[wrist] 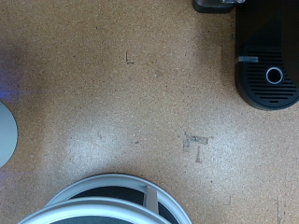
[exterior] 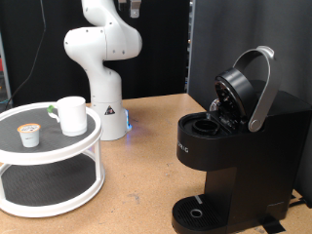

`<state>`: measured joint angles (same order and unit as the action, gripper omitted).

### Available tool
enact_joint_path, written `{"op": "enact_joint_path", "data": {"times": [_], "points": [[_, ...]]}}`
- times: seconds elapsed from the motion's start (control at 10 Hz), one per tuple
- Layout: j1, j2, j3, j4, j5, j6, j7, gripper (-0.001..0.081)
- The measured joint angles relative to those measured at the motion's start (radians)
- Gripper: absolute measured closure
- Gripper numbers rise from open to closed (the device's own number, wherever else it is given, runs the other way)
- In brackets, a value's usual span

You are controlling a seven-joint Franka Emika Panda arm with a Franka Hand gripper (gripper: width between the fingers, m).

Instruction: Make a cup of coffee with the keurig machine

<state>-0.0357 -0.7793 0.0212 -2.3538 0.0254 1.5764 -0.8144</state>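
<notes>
Only the hand's fingertips show, at the top edge of the exterior view: the exterior view cuts the white arm (exterior: 102,54) off at the top of the picture, and the wrist view looks straight down at the table (wrist: 112,103) with no fingers in sight. How far the hand is open, and whether it holds anything, cannot be told.

The cup (exterior: 71,114) stands upright on the top tier of a white two-tier round stand (exterior: 49,190) at the exterior view's left, with a small foil-topped pod (exterior: 31,135) just beside it on the same tier. The keurig machine (exterior: 239,156) sits at the exterior view's right, well apart from the stand, its lid (exterior: 242,88) raised and the brew chamber (exterior: 207,125) open. No pod can be made out in the chamber. The drip tray (exterior: 200,212) carries no cup. In the wrist view only the stand's rim (wrist: 103,187), the machine's base (wrist: 269,75) and a grey round object appear, at different edges.

As a judgement, little of the work appears done beyond the open lid. The risks lie on the crowded tier: the pod stands close to the cup, so a descent onto either could nudge the other, and the stand is light enough that a sideways push might shift it. The raised lid handle also juts into the space above the machine, where a passing arm could strike it.
</notes>
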Motion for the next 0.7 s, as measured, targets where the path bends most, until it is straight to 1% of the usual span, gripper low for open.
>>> {"op": "enact_joint_path", "data": {"times": [0.1, 0.2, 0.4, 0.5, 0.6, 0.7], "points": [[0.000, 0.000, -0.004, -0.001, 0.001, 0.016, -0.010, 0.0003], [0.000, -0.002, -0.023, -0.004, 0.006, 0.037, -0.033, 0.0003], [-0.005, -0.004, -0.101, -0.004, 0.007, 0.044, -0.116, 0.0003], [-0.009, -0.003, -0.139, -0.001, -0.015, 0.027, -0.169, 0.0003], [-0.016, -0.003, -0.170, 0.001, -0.037, 0.023, -0.205, 0.0003], [-0.021, -0.003, -0.184, 0.003, -0.040, 0.023, -0.225, 0.0003]]}}
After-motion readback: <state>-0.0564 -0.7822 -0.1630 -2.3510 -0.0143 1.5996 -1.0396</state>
